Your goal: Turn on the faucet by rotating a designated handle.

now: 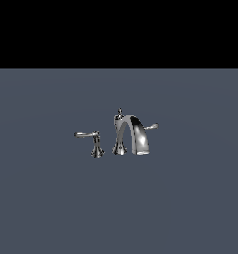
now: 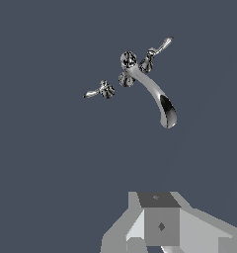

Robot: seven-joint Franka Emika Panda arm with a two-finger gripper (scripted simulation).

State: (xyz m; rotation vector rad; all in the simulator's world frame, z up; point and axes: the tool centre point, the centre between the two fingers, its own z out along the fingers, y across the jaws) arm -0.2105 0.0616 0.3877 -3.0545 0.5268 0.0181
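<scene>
A chrome faucet (image 1: 131,133) stands at the centre of the exterior frame, its long lever handle (image 1: 87,134) just left on a flared pedestal. The gripper (image 2: 162,232) hangs well apart, finger state indiscernible, apparently holding nothing. It should approach the lever's free end.

Grey gripper (image 2: 162,237) showing only in the wrist view, blocky angular housing at the frame edge, fingertips in view at the bottom of the frame, jaw opening not readable, holding nothing visible, arm absent from the exterior view
</scene>
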